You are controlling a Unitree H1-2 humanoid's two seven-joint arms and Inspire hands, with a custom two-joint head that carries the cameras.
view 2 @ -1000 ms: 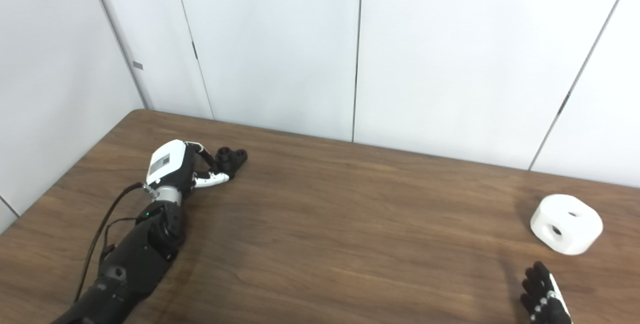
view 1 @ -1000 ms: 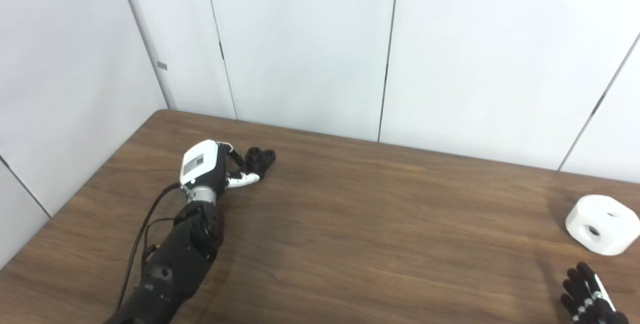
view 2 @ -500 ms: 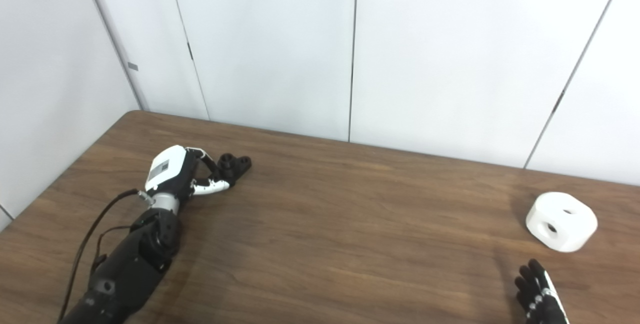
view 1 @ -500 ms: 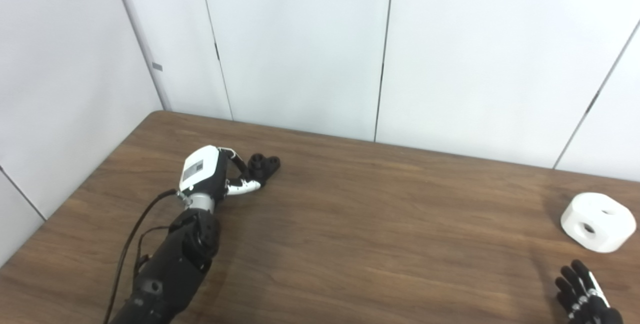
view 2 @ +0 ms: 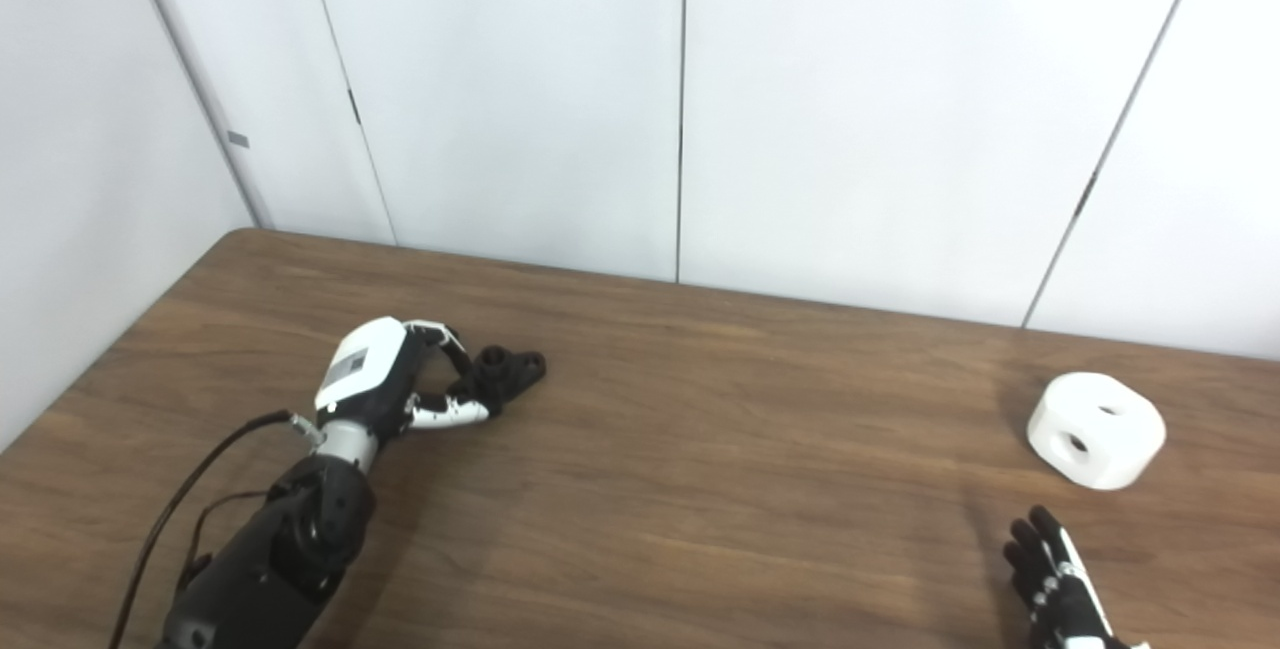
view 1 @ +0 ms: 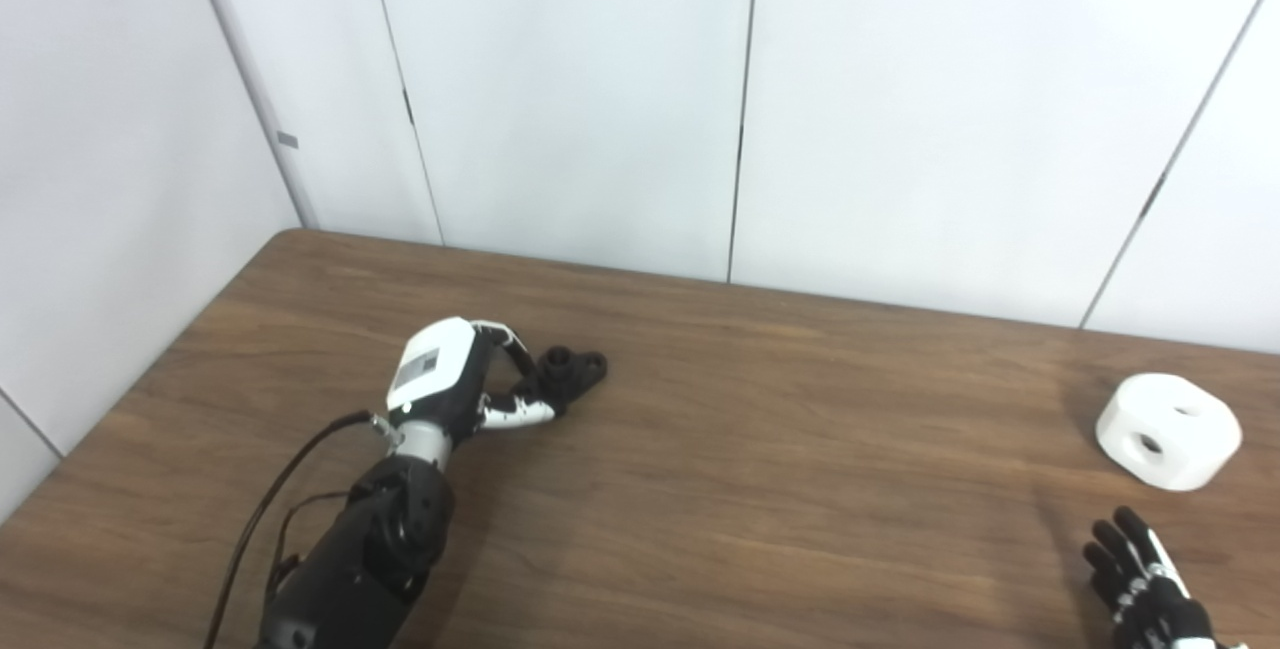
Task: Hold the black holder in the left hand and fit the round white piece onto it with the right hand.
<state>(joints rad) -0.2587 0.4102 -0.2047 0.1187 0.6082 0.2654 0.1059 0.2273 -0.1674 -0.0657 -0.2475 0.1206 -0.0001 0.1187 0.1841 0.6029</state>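
Observation:
The black holder (view 1: pixel 574 370) is a small dark piece with round holes, low over the left part of the wooden table (view 1: pixel 760 449). My left hand (view 1: pixel 455 388) has its fingers and thumb closed on the holder's near end. The round white piece (view 1: pixel 1168 429), with holes in its top and side, sits on the table at the far right. My right hand (view 1: pixel 1145 584) is at the bottom right corner, short of the white piece and apart from it. Its fingers are spread and hold nothing.
White wall panels (view 1: pixel 600 99) stand right behind the table's far edge and along its left side. A black cable (view 1: pixel 270 499) runs along my left forearm. Bare wood lies between the two hands.
The camera has shifted. Beyond that, my left hand has brought the black holder nearer and to the right, away from the table's far left corner. The white piece has stayed put.

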